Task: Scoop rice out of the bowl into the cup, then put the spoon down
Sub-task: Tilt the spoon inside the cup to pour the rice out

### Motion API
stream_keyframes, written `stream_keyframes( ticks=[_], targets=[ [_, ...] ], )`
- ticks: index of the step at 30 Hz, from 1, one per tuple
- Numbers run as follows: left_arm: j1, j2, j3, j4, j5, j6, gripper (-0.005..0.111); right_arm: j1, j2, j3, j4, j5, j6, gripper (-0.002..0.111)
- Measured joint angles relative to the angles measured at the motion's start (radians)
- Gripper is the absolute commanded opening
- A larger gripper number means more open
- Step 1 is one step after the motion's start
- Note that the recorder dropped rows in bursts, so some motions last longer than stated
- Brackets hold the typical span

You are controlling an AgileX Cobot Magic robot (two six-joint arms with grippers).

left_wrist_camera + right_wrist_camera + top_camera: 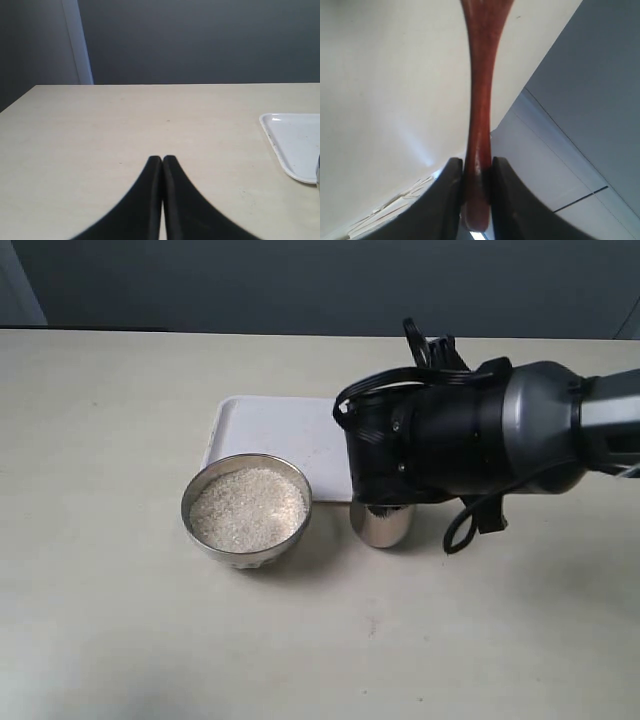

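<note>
The metal bowl (194,517) sits left of centre, filled with white rice (247,508). Right of it stands the steel cup (383,525), its top hidden under my right arm (470,435), which hangs directly over it. In the right wrist view my right gripper (477,162) is shut on the handle of the reddish-brown wooden spoon (481,75); the spoon's bowl end runs out of frame. The exterior view shows neither the spoon nor the right fingers, as the arm hides them. My left gripper (162,159) is shut and empty over bare table, away from the objects.
A white tray (270,430) lies flat behind the bowl and the cup; its corner (295,142) also shows in the left wrist view. The beige tabletop (100,620) stretches out in front and to the left.
</note>
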Motion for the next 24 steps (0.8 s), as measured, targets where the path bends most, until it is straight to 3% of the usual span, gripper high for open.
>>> stream_keyframes(
  ticks=[24],
  targets=[
    [0.000, 0.000, 0.000, 0.000, 0.000, 0.000, 0.001, 0.002, -0.012, 0.079, -0.055, 0.000, 0.062, -0.001]
  ],
)
